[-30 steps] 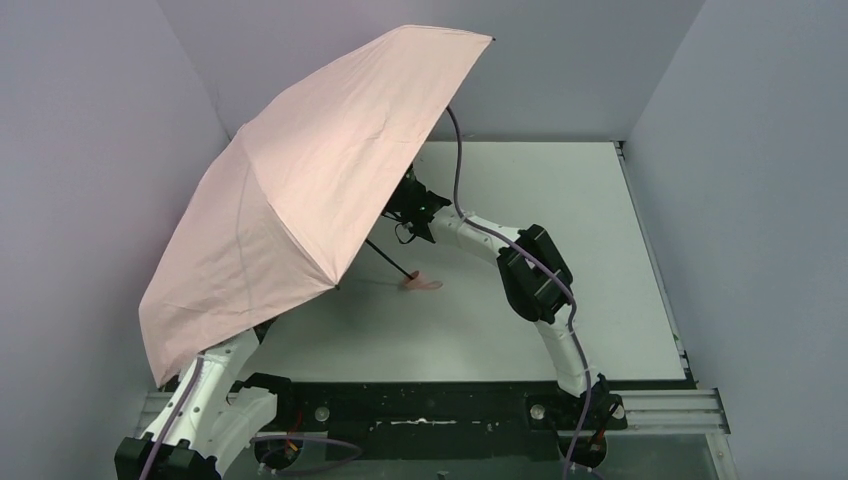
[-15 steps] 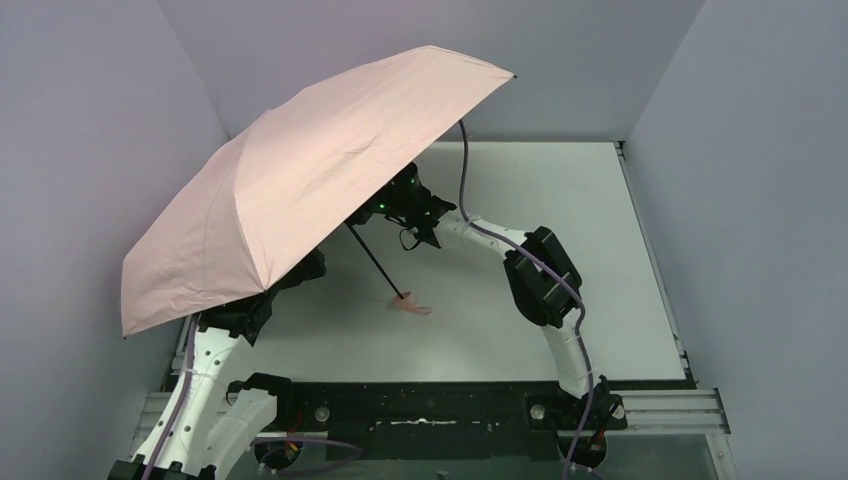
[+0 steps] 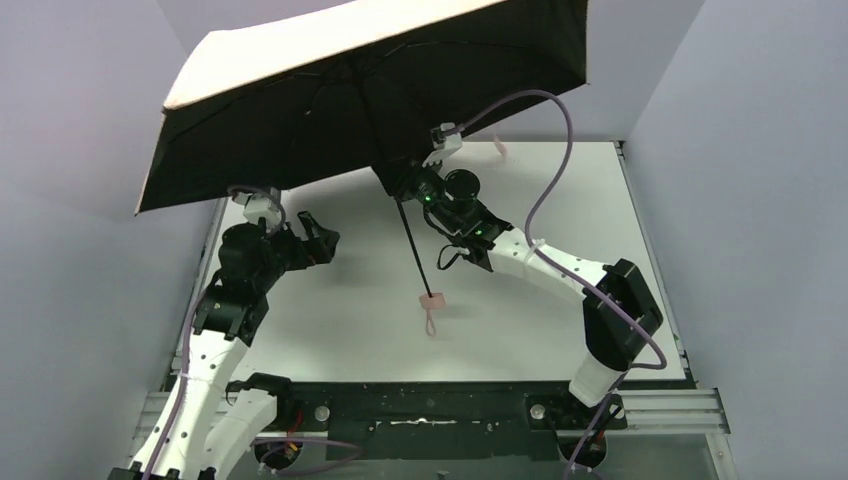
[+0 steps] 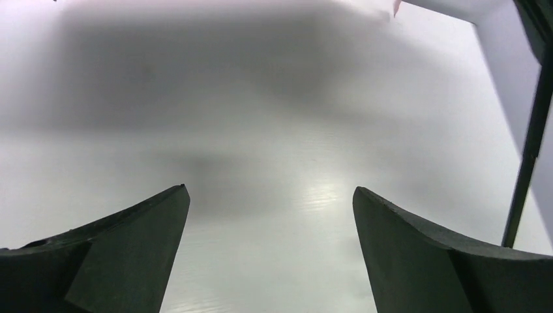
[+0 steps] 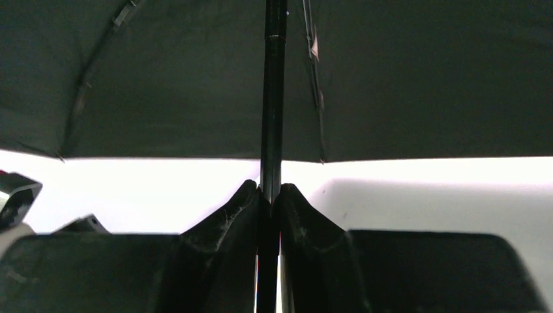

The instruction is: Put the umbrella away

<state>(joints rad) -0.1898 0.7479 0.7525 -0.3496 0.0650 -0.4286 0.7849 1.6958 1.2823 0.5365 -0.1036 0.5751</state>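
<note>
— Above the table (image 3: 630, 210), what's my right gripper (image 5: 269, 189) doing?
— Arm stretched up, clamped on the open umbrella (image 3: 380, 90) by its shaft. My left gripper (image 4: 270, 195) hovers high, jaws wide apart, apparently holding nothing.

White tabletop (image 3: 330, 330) between pale grey walls (image 3: 770, 200), black strip (image 3: 420, 400), perhaps metal, along its near edge.

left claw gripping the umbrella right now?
No, the left claw stands wide open with nothing in it, and the umbrella shaft passes well off to one side.
</note>
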